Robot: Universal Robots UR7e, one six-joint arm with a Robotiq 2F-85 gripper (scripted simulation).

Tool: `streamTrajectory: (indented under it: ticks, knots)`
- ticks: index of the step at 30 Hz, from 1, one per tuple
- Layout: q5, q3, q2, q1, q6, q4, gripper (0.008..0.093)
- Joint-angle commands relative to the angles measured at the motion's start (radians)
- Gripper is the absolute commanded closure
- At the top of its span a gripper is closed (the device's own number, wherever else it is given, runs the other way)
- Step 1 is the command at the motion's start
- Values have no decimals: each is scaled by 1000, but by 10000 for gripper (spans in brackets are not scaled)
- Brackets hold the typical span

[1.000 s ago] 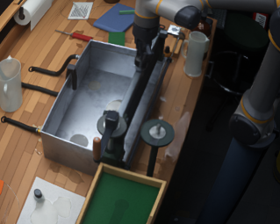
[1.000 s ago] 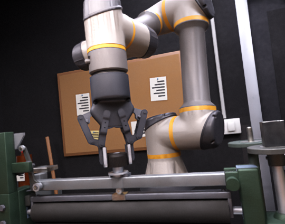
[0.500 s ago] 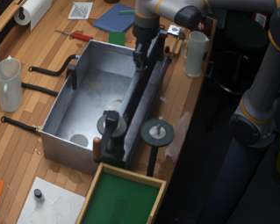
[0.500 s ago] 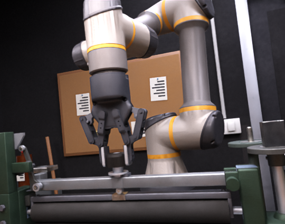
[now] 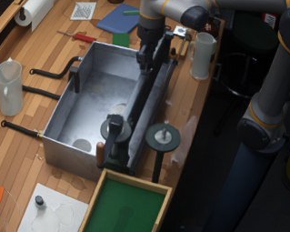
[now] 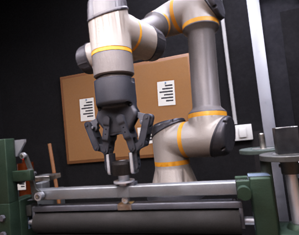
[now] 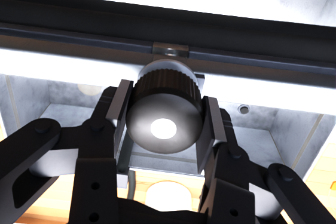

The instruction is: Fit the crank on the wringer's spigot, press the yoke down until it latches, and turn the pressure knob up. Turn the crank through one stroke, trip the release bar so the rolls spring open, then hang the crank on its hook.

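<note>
My gripper point(image 6: 122, 163) point(image 7: 164, 115) point(image 5: 146, 61) points straight down over the middle of the wringer and is clamped around the dark ribbed pressure knob point(image 6: 120, 167) point(image 7: 165, 112). The knob stands on the grey yoke bar point(image 6: 136, 189) point(image 7: 167, 70). The yoke lies level above the dark rolls point(image 6: 136, 220). The crank point(image 5: 112, 137) sits at the near end of the wringer, its wooden handle point(image 5: 99, 153) hanging down. The green end frames point(image 6: 4, 177) point(image 6: 255, 199) hold the yoke at either end.
Behind the wringer hangs a cork board point(image 6: 125, 110) with paper notes. The metal tub point(image 5: 97, 105) lies beside the rolls. A green-lined tray point(image 5: 126, 205), a round stand point(image 5: 162, 137), a white mug point(image 5: 201, 55) and a clear jug point(image 5: 8, 87) sit around on the bench.
</note>
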Motion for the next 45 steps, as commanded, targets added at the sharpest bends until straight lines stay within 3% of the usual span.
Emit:
streamTrajectory:
  ticks: [1,3,32,45]
  knots:
    - [1,0,0,-1,0,-1,934]
    - [1,0,0,-1,0,-1,924]
    - [1,0,0,-1,0,-1,344]
    - [1,-2,-1,-1,0,3,334]
